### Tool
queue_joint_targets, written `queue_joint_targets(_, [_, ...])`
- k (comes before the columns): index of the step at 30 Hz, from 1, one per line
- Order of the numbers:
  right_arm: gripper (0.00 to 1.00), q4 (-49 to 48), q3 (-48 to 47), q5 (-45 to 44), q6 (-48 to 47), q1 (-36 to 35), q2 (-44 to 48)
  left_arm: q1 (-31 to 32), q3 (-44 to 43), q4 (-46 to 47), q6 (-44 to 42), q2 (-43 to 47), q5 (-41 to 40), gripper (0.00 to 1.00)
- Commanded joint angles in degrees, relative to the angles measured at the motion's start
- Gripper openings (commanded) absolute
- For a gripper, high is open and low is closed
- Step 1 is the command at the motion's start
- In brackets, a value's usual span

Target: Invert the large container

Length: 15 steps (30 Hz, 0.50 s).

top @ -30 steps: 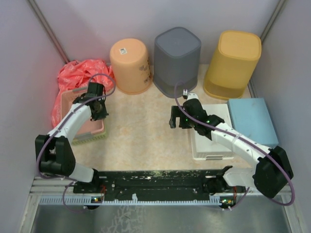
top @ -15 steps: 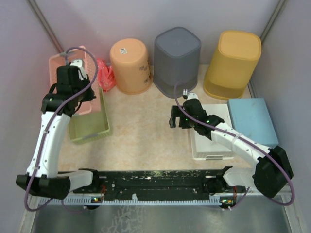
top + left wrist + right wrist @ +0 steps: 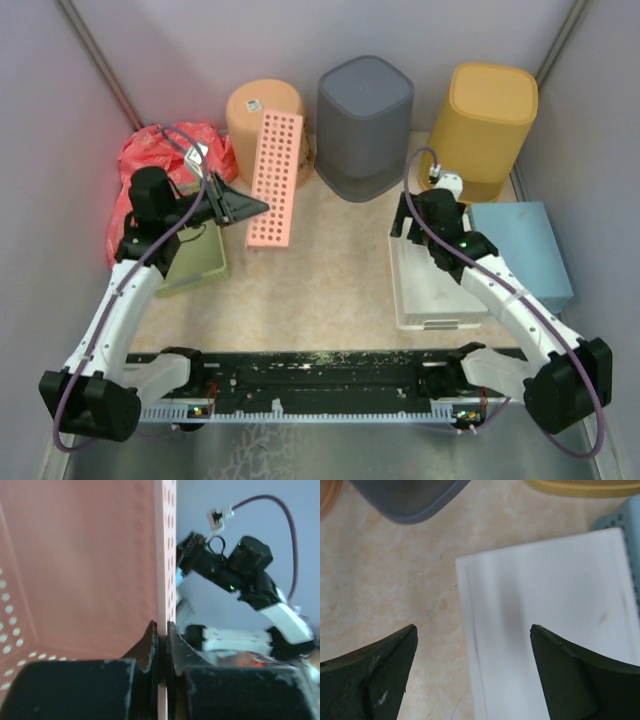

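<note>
Your left gripper (image 3: 161,630) pinches wall of pink perforated basket (image 3: 275,180): basket airborne on edge, just front of orange bucket (image 3: 262,110), likely for flipping. Your right gripper (image 3: 472,628) spread wide, empty, well right of bucket.

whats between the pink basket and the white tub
Only bare tabletop lies between the pink basket and the white tub, as the top view shows.

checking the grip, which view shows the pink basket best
Top external: the whole pink basket shows, tilted on edge in the left gripper. Left wrist shows only its wall pinched close up; right wrist shows none.
</note>
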<state>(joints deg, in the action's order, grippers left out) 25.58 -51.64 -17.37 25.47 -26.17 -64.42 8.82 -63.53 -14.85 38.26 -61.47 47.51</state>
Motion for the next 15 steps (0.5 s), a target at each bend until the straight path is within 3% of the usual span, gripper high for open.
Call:
queue_joint_targets(1, [0.94,-1.18,-1.02,-10.13,-0.73,3.43,7.88,1.22,16.24,44.19,33.25,3.56,13.97,0.0])
queue_joint_targets(9, [0.94,-4.67,1.01,-13.86,-0.22,5.17,14.07,10.45,22.38,52.85,39.82,-0.32,10.0,0.0])
queue_joint_targets(15, [0.93,-5.01,1.77,-11.93,1.28,5.19,14.9,16.44,29.62,83.76,55.75,-13.49,4.89,0.0])
